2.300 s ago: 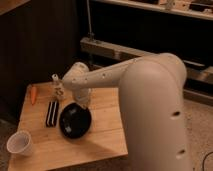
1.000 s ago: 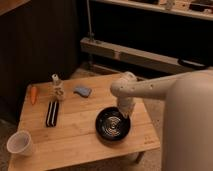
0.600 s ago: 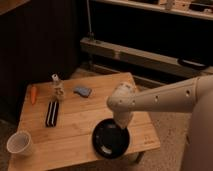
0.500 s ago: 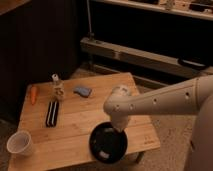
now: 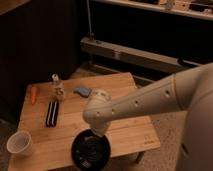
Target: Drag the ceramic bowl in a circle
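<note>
The ceramic bowl is round, shallow and glossy black. It is at the front edge of the wooden table, near the middle. My white arm reaches in from the right and bends down over the bowl. The gripper points down at the bowl's far rim and seems to touch it. The wrist hides where the gripper meets the bowl.
A translucent white cup stands at the front left corner. A black bar-shaped object, an orange carrot-like item, a small bottle and a blue-grey object lie on the far left half. A dark shelf unit stands behind.
The bowl has moved from the table's left middle over to the right, then toward the front edge and back leftward. The gripper has moved with it along this curve.
</note>
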